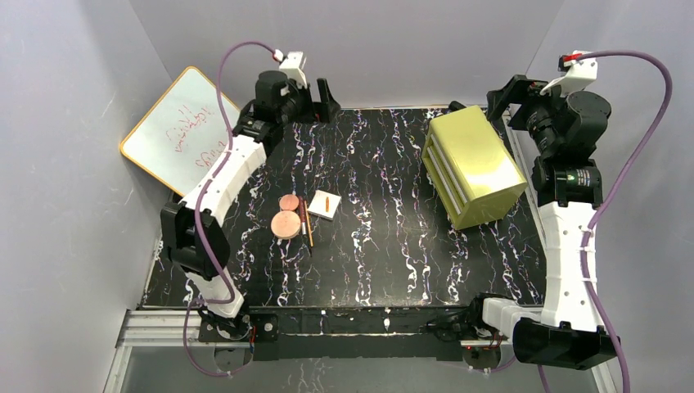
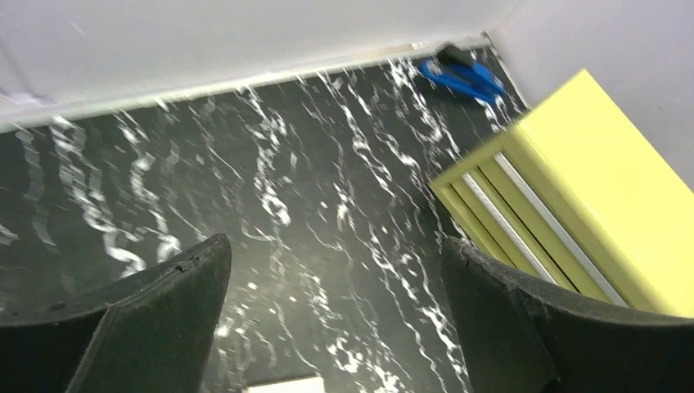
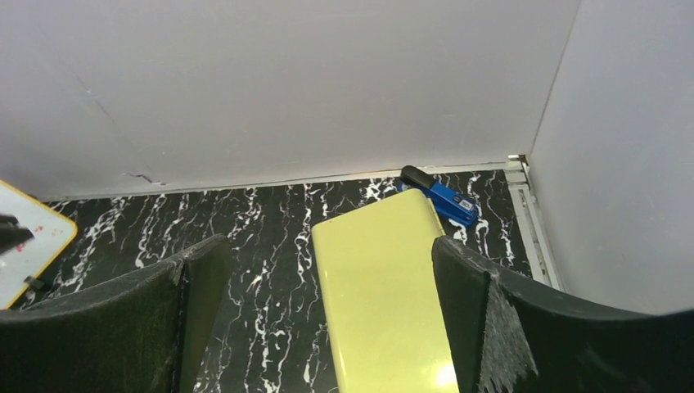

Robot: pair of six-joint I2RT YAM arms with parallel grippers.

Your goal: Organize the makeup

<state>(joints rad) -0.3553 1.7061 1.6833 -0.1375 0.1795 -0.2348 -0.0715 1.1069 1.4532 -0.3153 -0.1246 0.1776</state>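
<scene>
The makeup lies left of the table's middle: a small copper-pink disc (image 1: pixel 288 202), a larger disc (image 1: pixel 286 224), two thin brown and orange pencils (image 1: pixel 306 223) side by side, and a white square palette (image 1: pixel 325 205) with an orange mark. My left gripper (image 1: pixel 321 98) is open and empty, held high near the back wall, well behind the makeup. In the left wrist view (image 2: pixel 335 254) only the palette's edge (image 2: pixel 282 383) shows. My right gripper (image 1: pixel 501 102) is open and empty above the back right, over the drawer box in the right wrist view (image 3: pixel 329 243).
A yellow-green drawer box (image 1: pixel 473 164) stands at the right, also in both wrist views (image 2: pixel 589 196) (image 3: pixel 385 286). A blue and black object (image 3: pixel 442 196) lies behind it by the back wall. A yellow-rimmed whiteboard (image 1: pixel 176 127) leans at the far left.
</scene>
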